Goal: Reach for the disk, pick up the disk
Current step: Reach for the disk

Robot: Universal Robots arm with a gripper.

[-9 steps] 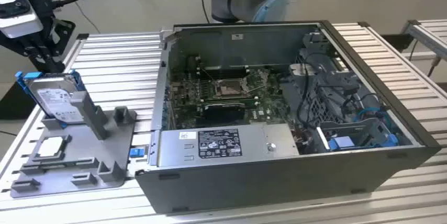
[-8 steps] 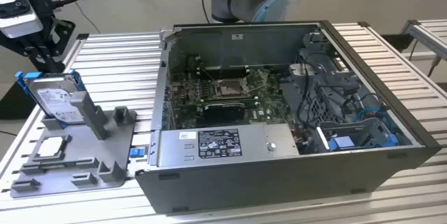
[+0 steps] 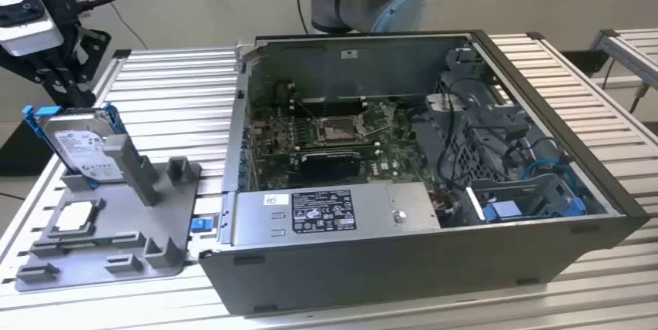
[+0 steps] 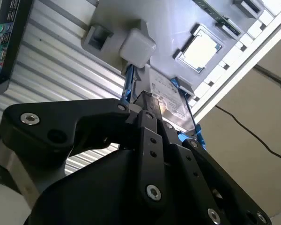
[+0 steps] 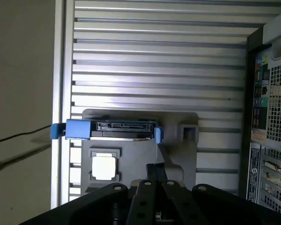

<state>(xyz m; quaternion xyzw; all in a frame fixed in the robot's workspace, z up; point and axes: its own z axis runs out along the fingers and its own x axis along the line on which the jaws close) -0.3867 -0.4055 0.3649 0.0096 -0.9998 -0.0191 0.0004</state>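
One disk (image 3: 72, 143) stands upright in the grey fixture (image 3: 115, 226) (blue bracket around it); the gripper (image 5: 156, 168) hovers just above, its fingers drawn narrow together.

Bright, even light; processor chip (image 4: 202, 49) glares white, perhaps lit overhead

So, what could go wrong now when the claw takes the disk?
1. The disk stands on edge in the grey holder, beside a post; a tilted pull may jam it or drag the holder.
2. The claw is close to the disk's thin upper edge, so the hold may slip.
3. A jolt could shake the processor chip lying in the same holder.
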